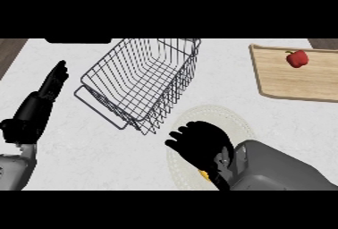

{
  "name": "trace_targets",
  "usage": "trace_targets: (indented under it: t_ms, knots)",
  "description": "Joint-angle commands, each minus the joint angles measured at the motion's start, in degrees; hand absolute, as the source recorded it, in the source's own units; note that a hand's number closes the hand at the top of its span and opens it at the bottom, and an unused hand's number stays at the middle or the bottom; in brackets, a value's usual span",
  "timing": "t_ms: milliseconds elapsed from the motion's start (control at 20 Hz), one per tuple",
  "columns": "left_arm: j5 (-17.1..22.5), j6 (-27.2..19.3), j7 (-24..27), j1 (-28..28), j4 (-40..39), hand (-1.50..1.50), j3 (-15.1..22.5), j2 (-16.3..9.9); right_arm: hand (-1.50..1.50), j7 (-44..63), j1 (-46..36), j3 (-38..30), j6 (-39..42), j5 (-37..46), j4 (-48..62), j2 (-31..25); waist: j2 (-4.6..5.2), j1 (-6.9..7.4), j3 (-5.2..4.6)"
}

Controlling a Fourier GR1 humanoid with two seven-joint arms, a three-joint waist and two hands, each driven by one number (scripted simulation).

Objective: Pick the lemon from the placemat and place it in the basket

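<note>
Nearest us, our right hand (201,147) is hovering over the round placemat (231,118), fingers open above the lemon (204,175), only a yellow sliver showing beneath. We are judging the wire basket (142,82) lying up-left; our open left hand (49,87) is resting beside it.

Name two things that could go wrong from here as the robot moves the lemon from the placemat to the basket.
1. The right hand covers the lemon; only a yellow sliver shows beneath it, so the hold may be poor and the fruit might slip.
2. The wire basket stands just beyond the placemat, so the hand may catch its near rim on the way over.
</note>
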State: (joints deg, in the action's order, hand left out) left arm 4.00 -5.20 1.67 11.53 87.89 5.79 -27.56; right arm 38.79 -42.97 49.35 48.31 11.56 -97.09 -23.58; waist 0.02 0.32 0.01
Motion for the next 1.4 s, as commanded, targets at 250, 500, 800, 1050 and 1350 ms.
trace_targets:
  t_ms: [250,500,800,1050,1350]
  knots:
    - [-2.3,1.8,-1.2,-0.8,1.5,0.0,-2.1,2.3,-1.5,-16.3,3.7,-2.7,-1.3,15.4,7.7,0.2,0.1,0.15,0.01]
    - [-4.1,3.3,-0.5,0.0,-0.9,0.0,-3.0,3.5,-1.5,-14.4,9.7,-0.1,-3.6,22.7,4.4,4.3,-0.02,-0.16,0.0]
    - [-5.8,3.9,1.7,-3.2,0.6,0.0,-3.9,5.7,-1.5,-20.7,14.4,-2.2,-5.1,28.1,5.9,3.6,-0.02,-0.13,-0.01]
    - [-4.4,7.5,3.1,0.1,-4.2,0.0,-8.3,4.0,-1.5,-25.1,18.2,-3.9,-4.8,30.7,4.2,1.0,0.01,-0.43,-0.02]
    - [-7.9,6.5,-3.9,1.6,1.3,0.0,-6.4,7.7,-1.5,-28.1,17.5,-6.3,-3.4,36.7,10.2,5.3,-0.01,-0.2,-0.01]
